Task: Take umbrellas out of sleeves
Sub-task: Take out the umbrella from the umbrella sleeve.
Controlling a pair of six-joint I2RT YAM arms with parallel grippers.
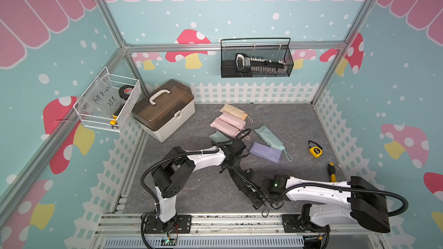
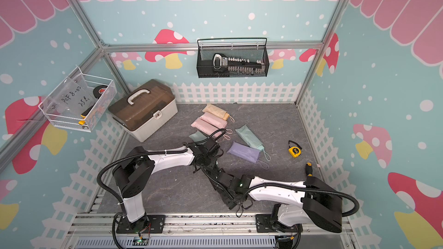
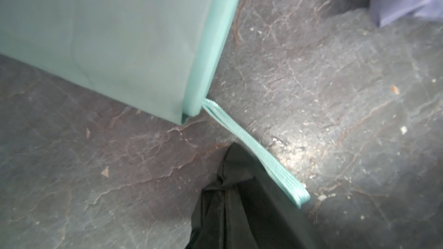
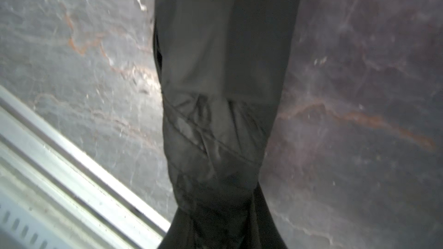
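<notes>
two arms share one black bundle. the left gripper [image 1: 228, 164] has its fingers pressed together, seemingly on the closed end of the black sleeve [image 4: 223, 32]. just ahead of the right gripper [image 1: 254, 189], pleated folds of the black umbrella [image 4: 215, 144] show, partly out of the sleeve's mouth. whether the right fingers are spread or pinching i cannot tell. it looks like mid-pull: next comes a firm hold on the pleats, drawn away from the left fingers. a mint umbrella [image 3: 213, 44] lies near the left fingers, sleeved.
</notes>
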